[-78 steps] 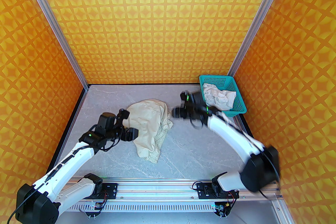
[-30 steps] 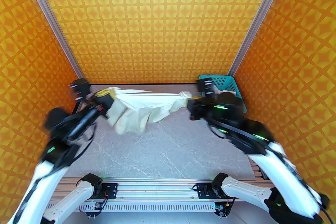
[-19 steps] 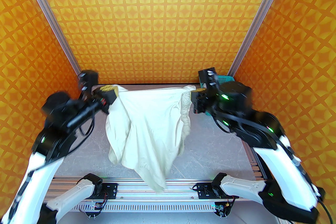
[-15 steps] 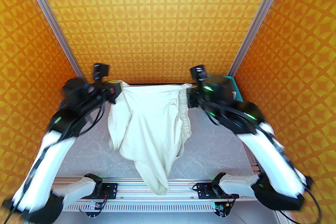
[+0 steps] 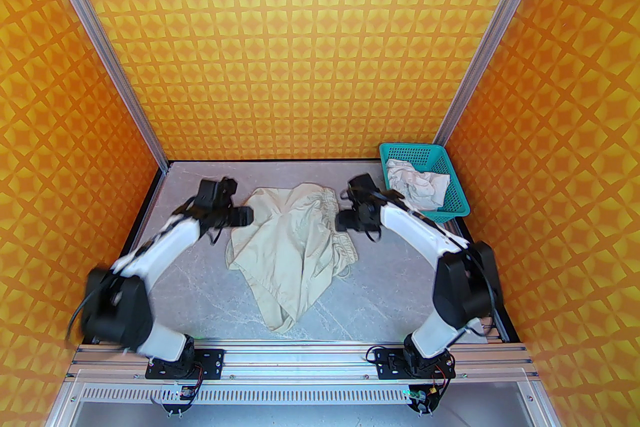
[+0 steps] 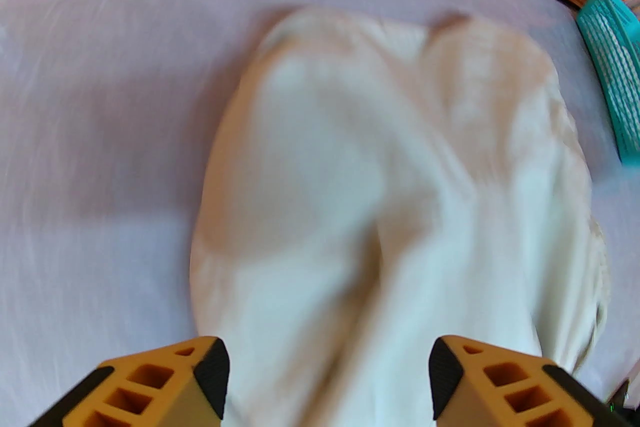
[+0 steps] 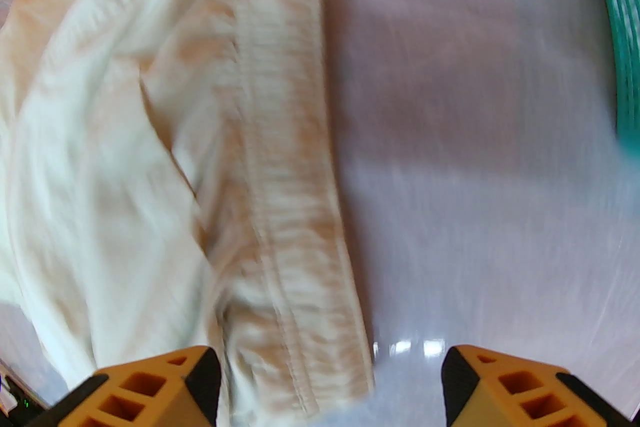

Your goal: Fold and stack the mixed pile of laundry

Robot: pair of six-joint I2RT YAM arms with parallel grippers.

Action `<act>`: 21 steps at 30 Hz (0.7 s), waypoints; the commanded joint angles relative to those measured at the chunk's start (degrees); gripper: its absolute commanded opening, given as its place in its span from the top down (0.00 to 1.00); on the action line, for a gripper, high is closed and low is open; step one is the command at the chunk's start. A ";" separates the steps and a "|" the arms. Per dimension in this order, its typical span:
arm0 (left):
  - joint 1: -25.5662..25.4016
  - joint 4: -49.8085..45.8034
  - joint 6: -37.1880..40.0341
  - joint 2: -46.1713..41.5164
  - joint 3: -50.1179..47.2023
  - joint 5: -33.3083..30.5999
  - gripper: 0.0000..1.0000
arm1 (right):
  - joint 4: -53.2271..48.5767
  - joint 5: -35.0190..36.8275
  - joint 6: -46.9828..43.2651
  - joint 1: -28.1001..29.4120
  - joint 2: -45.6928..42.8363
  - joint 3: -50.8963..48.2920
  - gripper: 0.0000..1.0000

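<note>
The beige-cream piece [image 5: 292, 245] lies rumpled on the table [image 5: 390, 285], its gathered band [image 7: 285, 154] seemingly along the right edge; the wrist views are blurred. The white shirt [image 5: 417, 187] sits bunched in the teal basket [image 5: 457, 207], its lower part hidden. The left gripper [image 5: 245, 216] and right gripper [image 5: 345, 220] flank the beige cloth, jaws wide and empty.

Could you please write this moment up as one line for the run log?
left gripper: open | right gripper: open | beige garment: unfolded on table between them | white shirt: in teal basket
</note>
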 commanded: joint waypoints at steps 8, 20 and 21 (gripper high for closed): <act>-33.16 -1.68 0.81 -16.24 -15.99 -0.48 0.24 | 7.34 -15.48 2.51 -3.34 -4.10 -13.13 0.25; -47.60 0.81 3.00 -0.60 -15.78 -2.73 0.19 | 14.02 -16.20 2.53 -2.40 1.04 -17.00 0.36; -48.18 1.33 3.00 0.09 -15.91 -2.76 0.19 | 14.39 -16.18 2.60 -2.44 1.26 -17.46 0.40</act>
